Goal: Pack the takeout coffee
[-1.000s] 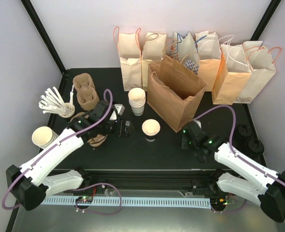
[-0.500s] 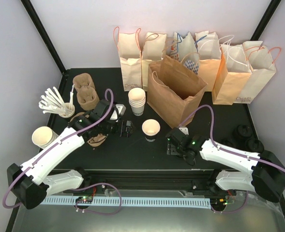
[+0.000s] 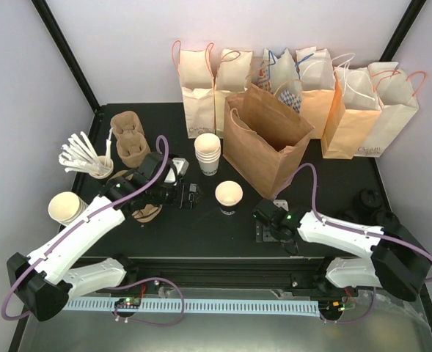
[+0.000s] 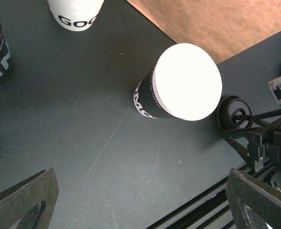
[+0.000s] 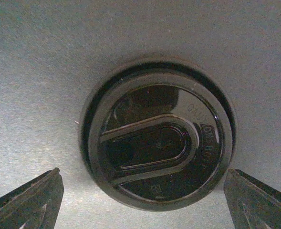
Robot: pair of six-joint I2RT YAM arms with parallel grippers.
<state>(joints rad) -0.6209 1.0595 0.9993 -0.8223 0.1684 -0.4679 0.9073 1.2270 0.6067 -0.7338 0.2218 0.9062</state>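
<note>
the right tool [image 5: 141,171] hangs low over the tabletop [image 5: 45,57] with its jaws spread wide and nothing in them; a black lid [image 5: 157,145] lies flat between the fingers [image 5: 30,200], touching neither. the left tool [image 4: 141,171] is also wide open and empty, poised above bare tabletop. just beyond it stands the takeout coffee cup [image 4: 178,86], upright, white with a dark printed sleeve, and no lid on it; its mouth shows pale, and whether anything is in it i cannot tell. seen from above, this cup sits between the two tools, near the front corner of a brown paper bag [image 3: 263,143] that stands with its mouth open upward. a short stack of white cups [image 3: 207,154] stands just left of the bag. behind them a row of lighter paper bags [image 3: 362,110] with handles lines the back edge. at far left, pulp cup carriers [image 3: 127,138] are stacked, and white utensils [image 3: 83,152] fan out of a small holder.
</note>
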